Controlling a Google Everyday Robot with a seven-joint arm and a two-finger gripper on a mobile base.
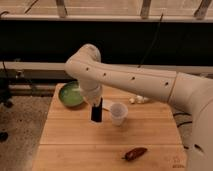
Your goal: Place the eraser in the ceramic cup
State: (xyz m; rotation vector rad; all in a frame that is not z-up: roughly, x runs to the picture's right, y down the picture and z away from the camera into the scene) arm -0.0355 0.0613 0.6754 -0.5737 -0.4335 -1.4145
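Wooden table [75,135] on speckled floor [22,122], dark wall [50,40] and pale ledge [125,18] behind

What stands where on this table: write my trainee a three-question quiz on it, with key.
1. True or false: the eraser lies inside the cup.
2. Seen in the picture, the eraser is on which side of the cup? A left, B right, C behind.
3. Fill in: the gripper is at the top end of the ____.
Key: 1 false; 2 A; 3 eraser.
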